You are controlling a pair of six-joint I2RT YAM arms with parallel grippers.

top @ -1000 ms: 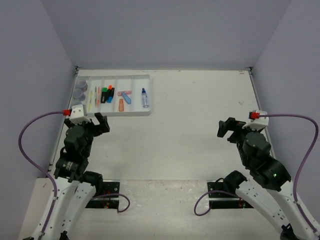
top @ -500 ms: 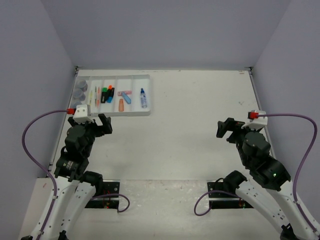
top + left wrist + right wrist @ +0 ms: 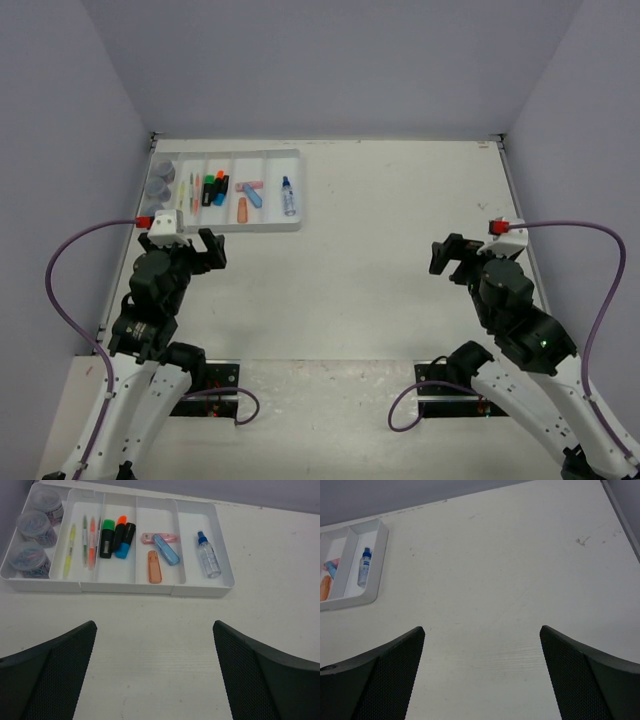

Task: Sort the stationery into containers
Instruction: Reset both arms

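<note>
**At least thirteen pieces, one tray**

We count one white tray [image 3: 150, 587] with five long compartments. Three round grey-blue pots [image 3: 35, 527] fill the compartment at its left edge. Beside them we make out three thin pens [image 3: 92, 547]; whether a fourth lies against the divider we cannot tell. Then come three black highlighters [image 3: 106, 540], capped green, orange and blue, and three erasers [image 3: 166, 556]: pink, blue and orange. One glue bottle [image 3: 207, 557] lies at the right edge.
</note>
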